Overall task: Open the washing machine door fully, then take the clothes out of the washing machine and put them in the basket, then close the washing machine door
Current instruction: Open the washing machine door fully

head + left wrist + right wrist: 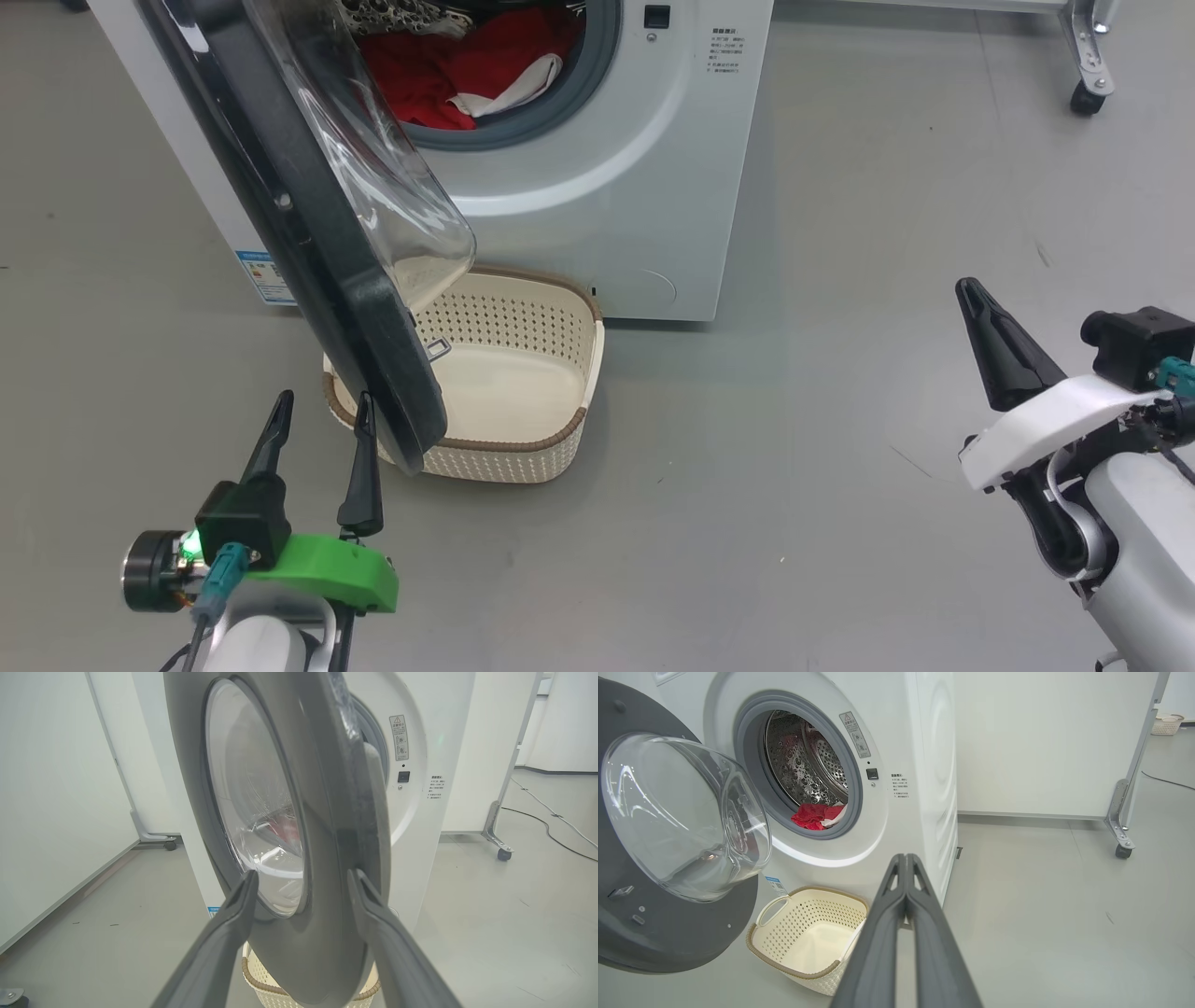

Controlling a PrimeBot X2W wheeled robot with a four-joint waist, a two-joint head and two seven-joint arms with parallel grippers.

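White front-loading box-shaped washing machine (635,187), its round black-rimmed, glass-bowled door (308,233) swung out from the front. Red fabric clothes (439,75) with white trim lie inside its steel drum. The cream perforated plastic basket (495,462) stands on the floor just before its base. My left gripper (325,399), fingers spread apart, points at the door's lower rim. My right gripper (966,287), fingers pressed together, hangs well apart, to my right of the machine.

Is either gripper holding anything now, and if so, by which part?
Nothing is held. The left gripper is open near the lower rim of the washing machine door, not clamped on it; the right gripper is shut on nothing.
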